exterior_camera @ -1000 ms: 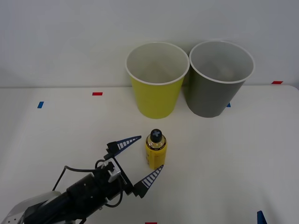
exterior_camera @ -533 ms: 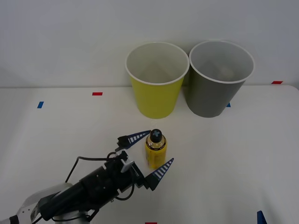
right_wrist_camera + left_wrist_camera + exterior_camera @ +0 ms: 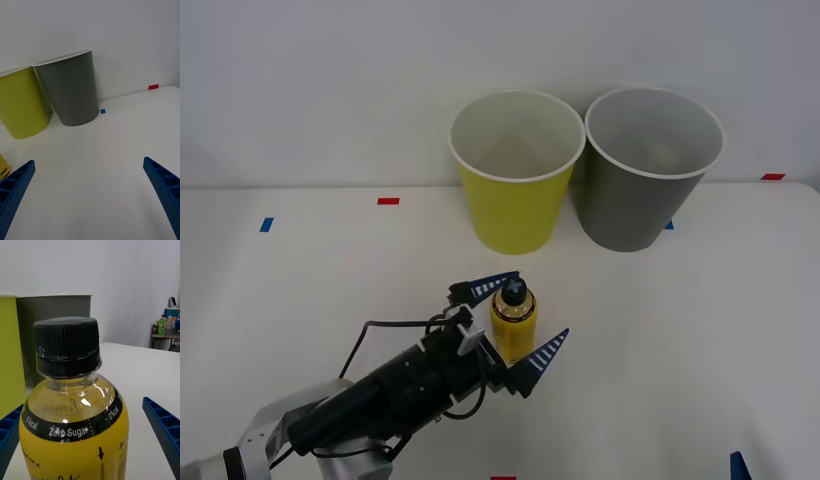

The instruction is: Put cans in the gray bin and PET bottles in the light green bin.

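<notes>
The PET bottle (image 3: 513, 322) stood upright on the white bench (image 3: 700, 330), its black screw cap (image 3: 513, 293) on top, near the front of the light green bin (image 3: 516, 170) and apart from it. The left gripper (image 3: 520, 316) was spread wide around the bottle, one blue ribbed finger (image 3: 489, 285) just behind the cap and the other (image 3: 542, 355) low at the bottle's front right; neither finger could be seen pressing on it, so the gripper was released rather than grasping. The left arm reached in from the lower left corner of the front view, with a black cable looping over it.

In the left wrist view the bottle (image 3: 75, 420) sat close between the two finger tips (image 3: 161, 435), showing yellow contents, a dark band reading "Zero Sugar" and the cap above.

The light green bin and the gray bin (image 3: 647, 165) stood upright side by side at the back of the bench, rims nearly touching, the gray one to the right. Small red and blue tape marks lay on the bench.

The right gripper (image 3: 90, 195) hung open over bare bench, its blue fingers wide apart, facing the gray bin (image 3: 73, 90) and the light green bin (image 3: 22, 103)
</notes>
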You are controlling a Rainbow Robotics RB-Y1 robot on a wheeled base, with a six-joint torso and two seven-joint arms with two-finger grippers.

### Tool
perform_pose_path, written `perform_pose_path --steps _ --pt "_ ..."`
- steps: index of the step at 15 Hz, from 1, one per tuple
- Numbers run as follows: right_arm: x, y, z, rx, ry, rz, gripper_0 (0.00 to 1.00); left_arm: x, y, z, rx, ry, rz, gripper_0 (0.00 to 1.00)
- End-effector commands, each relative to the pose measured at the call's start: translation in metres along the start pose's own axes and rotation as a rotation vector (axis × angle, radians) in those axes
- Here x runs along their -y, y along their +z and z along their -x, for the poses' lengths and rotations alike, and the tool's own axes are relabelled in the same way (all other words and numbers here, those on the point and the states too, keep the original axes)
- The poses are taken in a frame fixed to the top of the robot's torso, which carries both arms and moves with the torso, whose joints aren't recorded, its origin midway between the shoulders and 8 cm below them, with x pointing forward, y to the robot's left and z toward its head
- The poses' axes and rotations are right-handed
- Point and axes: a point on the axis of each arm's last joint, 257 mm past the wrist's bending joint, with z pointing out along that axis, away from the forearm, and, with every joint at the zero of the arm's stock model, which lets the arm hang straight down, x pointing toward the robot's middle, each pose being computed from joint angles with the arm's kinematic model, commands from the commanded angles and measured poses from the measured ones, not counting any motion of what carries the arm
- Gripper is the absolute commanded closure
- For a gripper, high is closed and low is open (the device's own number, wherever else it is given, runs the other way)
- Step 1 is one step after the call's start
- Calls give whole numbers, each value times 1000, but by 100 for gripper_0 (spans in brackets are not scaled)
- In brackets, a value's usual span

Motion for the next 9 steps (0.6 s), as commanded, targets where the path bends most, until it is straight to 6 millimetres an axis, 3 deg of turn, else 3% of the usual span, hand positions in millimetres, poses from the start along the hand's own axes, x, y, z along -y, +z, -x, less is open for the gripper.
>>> perform_pose_path --steps 1,2,3,4,5,9 --pt "0 0 0 0 0 0 0 -1 3 -2 -14 -8 0 0" --pt "0 0 0 0 0 0 0 -1 3 -2 -13 -10 0 0" --pt "0 0 0 0 0 0 0 0 3 -2 -14 -10 0 14" --pt "0 0 0 0 0 0 0 -1 3 -2 -14 -6 0 79" --pt "0 0 0 0 0 0 0 -1 3 -2 -14 -3 -1 96" --pt "0 0 0 0 0 0 0 -3 1 -3 -19 8 -2 100"
